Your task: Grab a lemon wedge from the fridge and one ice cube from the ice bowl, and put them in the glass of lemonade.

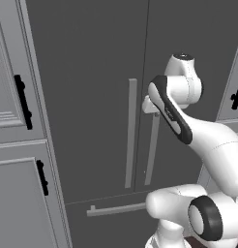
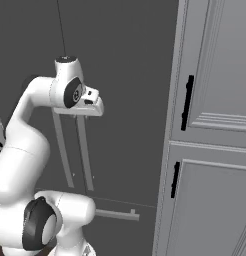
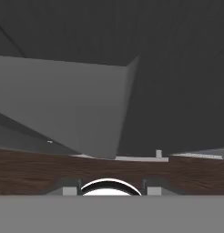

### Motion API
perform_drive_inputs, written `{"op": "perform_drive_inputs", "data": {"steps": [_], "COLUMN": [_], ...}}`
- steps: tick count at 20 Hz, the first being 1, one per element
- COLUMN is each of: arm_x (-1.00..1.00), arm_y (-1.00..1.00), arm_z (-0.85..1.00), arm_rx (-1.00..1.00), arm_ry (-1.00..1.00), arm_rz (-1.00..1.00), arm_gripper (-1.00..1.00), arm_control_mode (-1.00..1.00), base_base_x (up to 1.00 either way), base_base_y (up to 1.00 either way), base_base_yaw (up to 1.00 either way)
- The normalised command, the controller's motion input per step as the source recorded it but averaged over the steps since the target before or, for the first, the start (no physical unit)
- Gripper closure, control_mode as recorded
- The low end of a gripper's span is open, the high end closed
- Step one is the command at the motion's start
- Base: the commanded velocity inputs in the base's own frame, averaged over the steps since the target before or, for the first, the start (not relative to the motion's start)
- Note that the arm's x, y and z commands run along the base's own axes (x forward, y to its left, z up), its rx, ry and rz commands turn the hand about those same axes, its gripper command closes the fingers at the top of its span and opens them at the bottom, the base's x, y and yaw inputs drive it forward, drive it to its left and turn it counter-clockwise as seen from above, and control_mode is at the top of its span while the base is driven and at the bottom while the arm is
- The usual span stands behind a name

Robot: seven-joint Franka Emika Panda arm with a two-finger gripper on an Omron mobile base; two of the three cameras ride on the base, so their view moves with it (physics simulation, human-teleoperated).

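Gripper (image 1: pixel 149 104) raised at top of right door handle (image 1: pixel 152 150) of fridge (image 1: pixel 92 72), likely to pull door open. Hand hides fingers in both base views; cannot tell whether jaws are released or clamped on bar, or touching it.

Just beside jaws, left door handle (image 1: pixel 131 133) runs parallel. Doors look shut, so lemon wedge presumably behind them, unseen.

Below jaws, drawer handle (image 1: pixel 116 209) lies crosswise.

Farther out to both sides, pale cabinets (image 2: pixel 215 125) with black handles; not needed for task.
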Motion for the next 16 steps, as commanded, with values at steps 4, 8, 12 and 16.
{"op": "perform_drive_inputs", "data": {"steps": [4, 8, 12, 16], "arm_x": [-0.1, -0.47, -0.55, -0.57], "arm_y": [0.0, 0.0, 0.05, 0.02], "arm_z": [0.0, 0.0, -0.12, -0.1], "arm_rx": [0.0, 0.0, 0.0, 0.0], "arm_ry": [0.04, 0.03, 0.15, 0.03], "arm_rz": [0.0, 0.0, 0.0, 0.0], "arm_gripper": [-1.0, -1.0, -1.0, -1.0], "arm_control_mode": [-1.0, -1.0, -1.0, -1.0], "base_base_x": [0.0, 0.0, 0.0, 0.0], "base_base_y": [0.0, 0.0, 0.0, 0.0], "base_base_yaw": [0.0, 0.0, 0.0, 0.0]}}
